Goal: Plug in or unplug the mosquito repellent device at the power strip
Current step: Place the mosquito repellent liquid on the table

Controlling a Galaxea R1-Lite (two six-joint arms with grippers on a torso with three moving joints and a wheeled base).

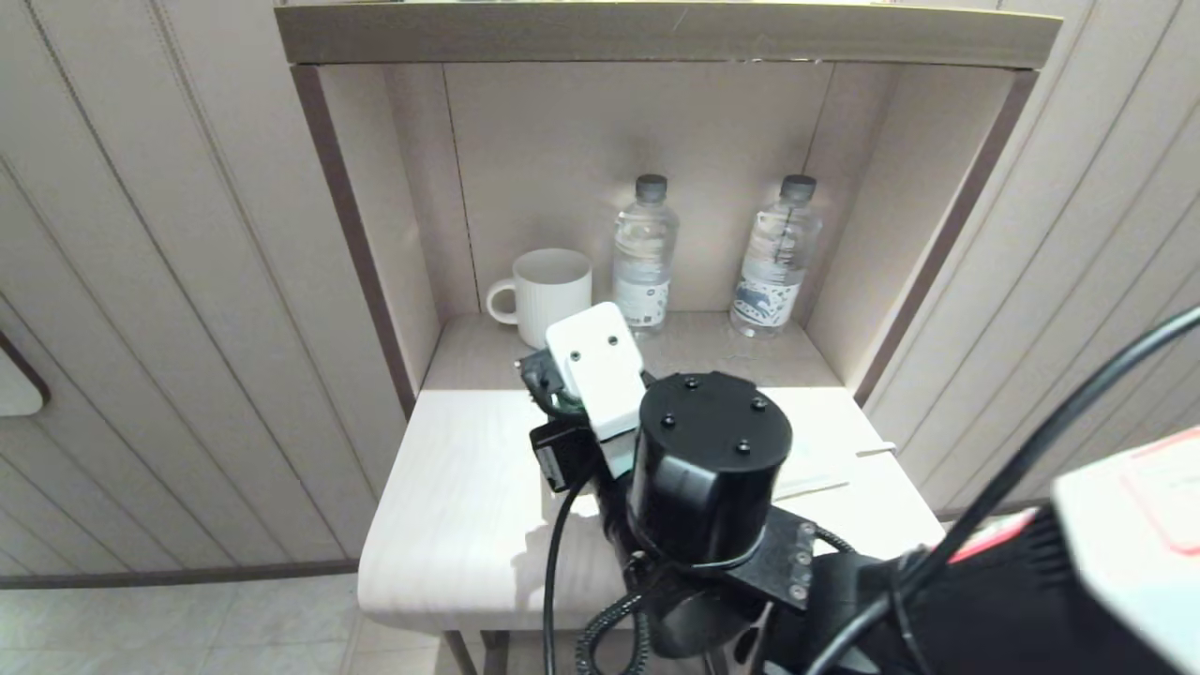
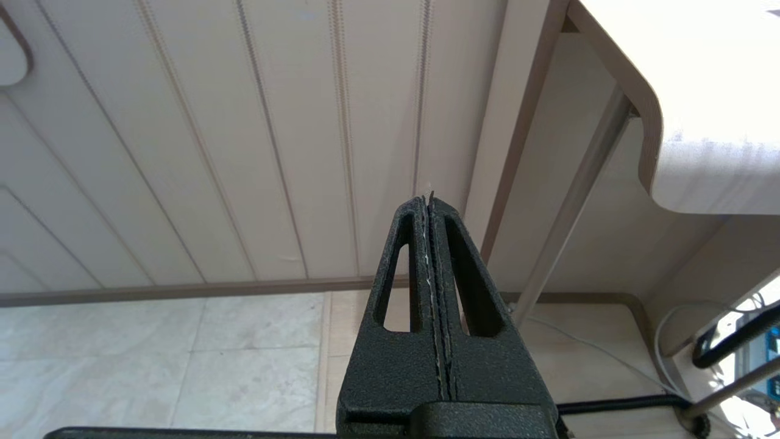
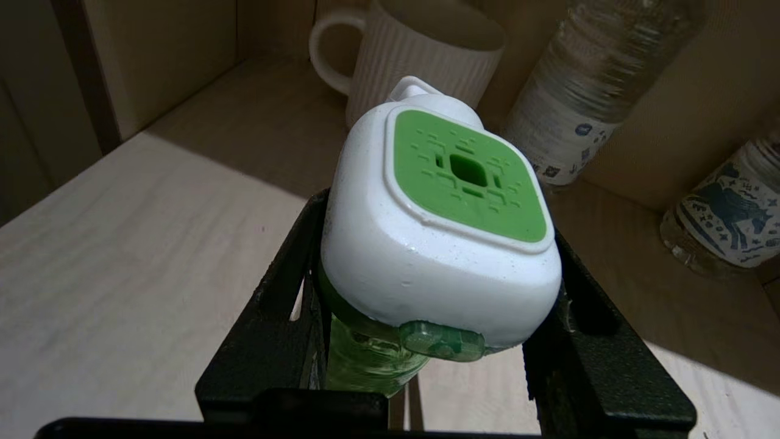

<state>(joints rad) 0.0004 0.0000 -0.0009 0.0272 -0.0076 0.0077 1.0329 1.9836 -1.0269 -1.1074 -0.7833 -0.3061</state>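
Head view: the right gripper (image 1: 562, 398) hovers over a pale woodgrain desk (image 1: 469, 497). Left wrist view: the left gripper (image 2: 429, 204) has its fingers pressed together, empty. Right wrist view: black fingers (image 3: 274, 341) clamp the glossy mosquito repellent device (image 3: 439, 244) above the desk, near a ribbed mug (image 3: 420, 55).

Table (image 1: 450, 487) carries mug (image 1: 548, 291), 2 bottles (image 1: 645, 253).

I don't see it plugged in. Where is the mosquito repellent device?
In the right hand, the mosquito repellent device is above the table, in front of the mug.
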